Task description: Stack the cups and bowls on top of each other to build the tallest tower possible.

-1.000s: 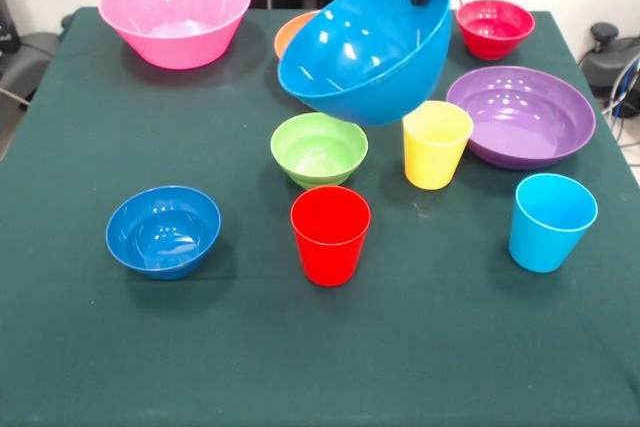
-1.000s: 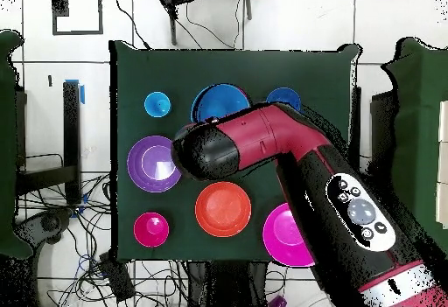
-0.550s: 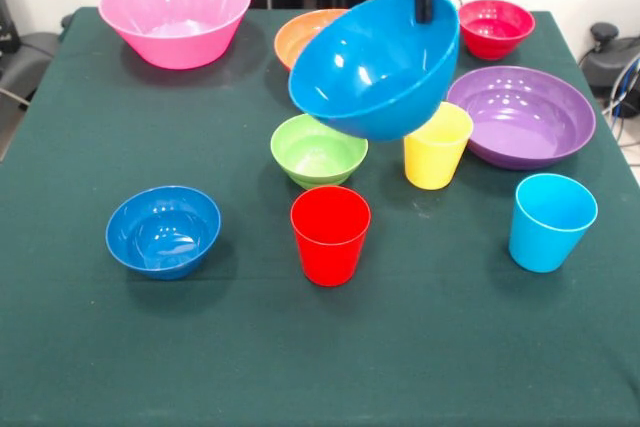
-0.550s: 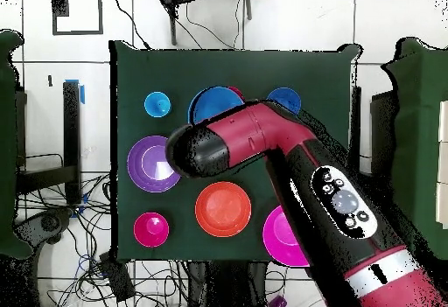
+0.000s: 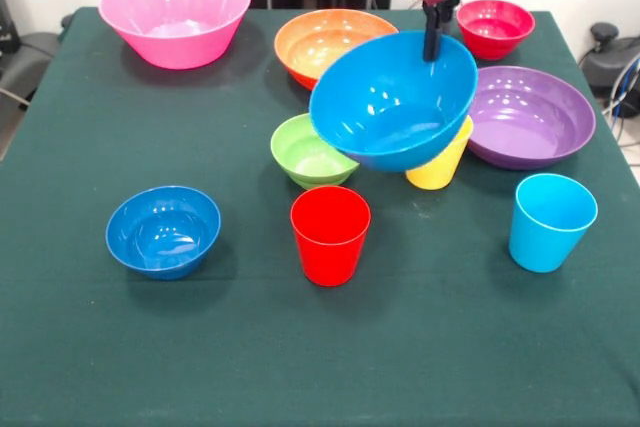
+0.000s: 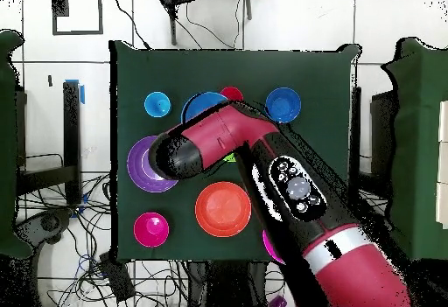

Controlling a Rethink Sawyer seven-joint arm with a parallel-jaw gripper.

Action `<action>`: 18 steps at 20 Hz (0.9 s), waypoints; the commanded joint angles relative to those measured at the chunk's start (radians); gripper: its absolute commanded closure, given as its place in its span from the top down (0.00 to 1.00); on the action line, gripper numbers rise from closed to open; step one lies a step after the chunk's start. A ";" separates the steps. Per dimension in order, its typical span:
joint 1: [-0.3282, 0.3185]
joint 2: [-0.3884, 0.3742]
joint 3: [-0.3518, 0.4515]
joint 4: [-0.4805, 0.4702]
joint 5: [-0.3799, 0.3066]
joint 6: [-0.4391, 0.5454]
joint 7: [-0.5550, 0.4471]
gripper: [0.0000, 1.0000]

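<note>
- The large blue bowl (image 5: pixel 392 99) hangs in the air above the middle of the surface (image 5: pixel 80 347), tilted so its open mouth faces the front edge. It is carried, not resting on anything.
- The gripper (image 5: pixel 431 35) pinches the bowl's far rim, its dark fingers closed on the wall. That one-sided hold looks like the reason the bowl droops forward.
- The small green bowl (image 5: pixel 308 150) sits on the surface just under and left of the hanging bowl, partly covered by it. It seems the likely base for the tower, which would explain why the blue bowl is held here.
- The yellow cup (image 5: pixel 443 167) stands upright behind the hanging bowl's lower right edge, mostly hidden.
- The red cup (image 5: pixel 330 234) stands upright toward the front edge, in front of the green bowl and apart from it.
- The sky-blue cup (image 5: pixel 551 221) stands upright near the right edge.
- The small blue bowl (image 5: pixel 163 230) sits toward the front left.
- Along the far edge sit the pink bowl (image 5: pixel 175 14) at the left corner, the orange bowl (image 5: pixel 322 39) in the middle and the small red bowl (image 5: pixel 495 27) toward the right.
- The wide purple bowl (image 5: pixel 535 115) lies by the right edge.
- Nothing is stacked yet; every other piece stands alone, mouth up.
</note>
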 commanded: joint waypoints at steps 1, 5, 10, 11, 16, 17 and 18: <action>0.063 0.028 -0.138 -0.071 -0.121 0.115 0.017 0.00; 0.091 0.013 -0.182 -0.081 -0.142 0.117 0.037 0.00; 0.146 0.037 -0.238 -0.122 -0.179 0.119 0.076 0.00; 0.157 0.045 -0.249 -0.133 -0.185 0.118 0.084 0.00; 0.194 0.046 -0.297 -0.144 -0.189 0.093 0.109 0.00; 0.200 0.048 -0.304 -0.145 -0.186 0.083 0.113 0.00; 0.205 0.044 -0.313 -0.141 -0.185 0.072 0.119 0.00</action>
